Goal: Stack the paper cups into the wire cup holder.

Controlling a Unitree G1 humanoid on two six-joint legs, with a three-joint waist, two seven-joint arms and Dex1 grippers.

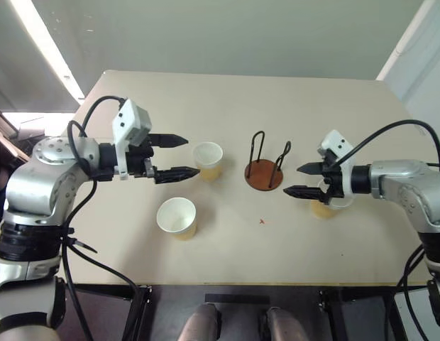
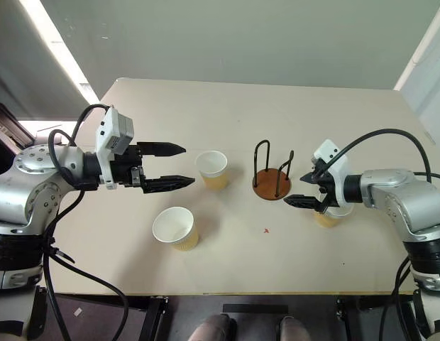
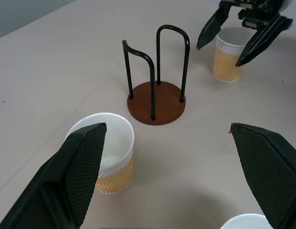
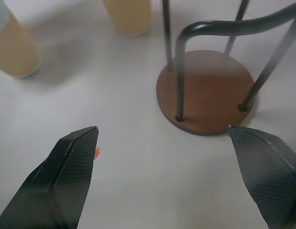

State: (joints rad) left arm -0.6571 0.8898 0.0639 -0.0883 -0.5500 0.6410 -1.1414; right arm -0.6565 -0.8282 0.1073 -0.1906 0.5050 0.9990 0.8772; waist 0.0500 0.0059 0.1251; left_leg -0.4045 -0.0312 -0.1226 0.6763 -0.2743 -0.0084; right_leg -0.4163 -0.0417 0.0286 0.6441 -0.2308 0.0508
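The wire cup holder (image 1: pixel 264 175), a reddish-brown disc with two black wire loops, stands empty at the table's middle. One paper cup (image 1: pixel 208 160) stands upright to its left, and a second (image 1: pixel 177 217) stands nearer the front edge. My left gripper (image 1: pixel 189 156) hovers open just left of the first cup, pointing at it. A third cup (image 1: pixel 325 207) stands right of the holder, partly hidden under my right gripper (image 1: pixel 294 180). That gripper is open, its fingertips between this cup and the holder, holding nothing.
The cups and the holder stand on a beige table (image 1: pixel 227 106). A small red mark (image 1: pixel 261 221) lies in front of the holder. A cable loops off each arm. The table's front edge (image 1: pixel 227 284) is close to me.
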